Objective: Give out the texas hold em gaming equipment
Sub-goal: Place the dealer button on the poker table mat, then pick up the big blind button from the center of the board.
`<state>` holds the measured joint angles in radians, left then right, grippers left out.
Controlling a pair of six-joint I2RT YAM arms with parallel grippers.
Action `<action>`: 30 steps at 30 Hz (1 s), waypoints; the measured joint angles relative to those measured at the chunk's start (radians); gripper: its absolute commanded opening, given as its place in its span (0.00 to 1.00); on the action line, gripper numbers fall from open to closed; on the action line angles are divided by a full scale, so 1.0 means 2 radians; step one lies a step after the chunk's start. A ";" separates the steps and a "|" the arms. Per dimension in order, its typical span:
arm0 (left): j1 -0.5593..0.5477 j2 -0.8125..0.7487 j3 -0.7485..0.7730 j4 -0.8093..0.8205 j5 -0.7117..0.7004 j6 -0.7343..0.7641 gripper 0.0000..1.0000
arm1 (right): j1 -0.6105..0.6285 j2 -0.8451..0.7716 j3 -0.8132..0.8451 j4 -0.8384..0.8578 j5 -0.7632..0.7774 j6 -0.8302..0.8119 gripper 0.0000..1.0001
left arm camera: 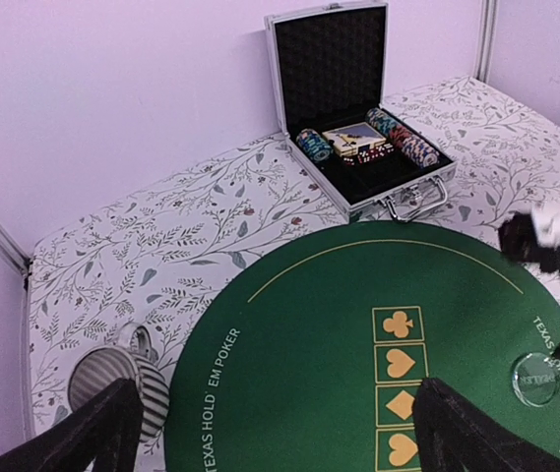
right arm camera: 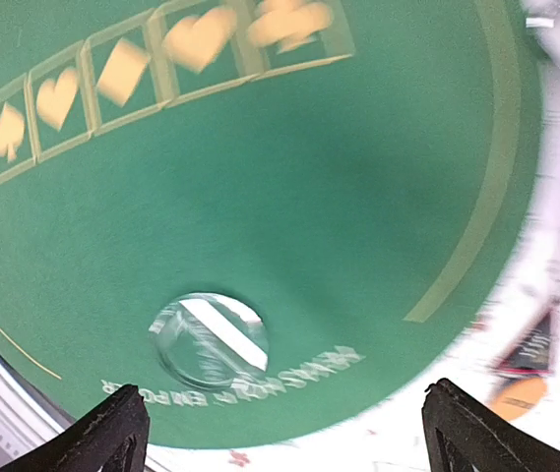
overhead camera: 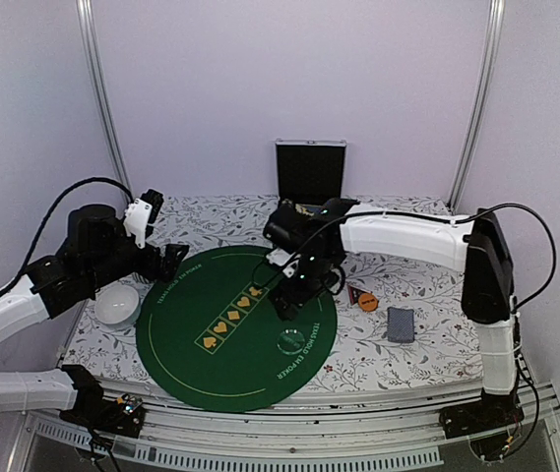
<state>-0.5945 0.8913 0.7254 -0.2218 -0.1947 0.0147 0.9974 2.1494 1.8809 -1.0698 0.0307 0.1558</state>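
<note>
Seemingly between placements: hovering with right jaws spread wide, pinching nothing, just above a clear disc lying flat on the green mat near its front rim. Holding left jaws likewise spread and empty by the mat's far-left edge. Next, probably lifting clear and reaching for the card deck, orange disc or triangle on the surface right of the mat, or the open case of chips behind. Ample bare mat for setting down; tighter beside the bowl and striped cup at left.

Open case behind poker mat, chip stacks inside. Dealer button on mat's near-right part. Card deck right of mat; bowl left.
</note>
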 measured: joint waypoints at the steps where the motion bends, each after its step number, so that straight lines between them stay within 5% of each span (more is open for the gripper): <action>1: 0.001 0.000 0.000 0.000 0.000 0.000 0.98 | -0.014 -0.020 -0.013 0.008 0.001 -0.001 0.99; 10: 0.006 0.000 -0.002 0.000 0.002 0.000 0.98 | -0.196 -0.106 -0.156 0.079 0.023 -0.011 0.99; 15: 0.007 0.000 -0.003 0.000 0.007 0.000 0.98 | -0.201 -0.102 -0.208 0.084 0.018 -0.013 0.98; 30: 0.007 0.000 -0.003 0.000 0.013 0.000 0.98 | -0.202 -0.062 -0.215 0.101 -0.002 -0.014 0.74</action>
<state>-0.5812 0.8921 0.7197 -0.2214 -0.1680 0.0147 0.5941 2.0258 1.4513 -0.8669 0.0269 0.1280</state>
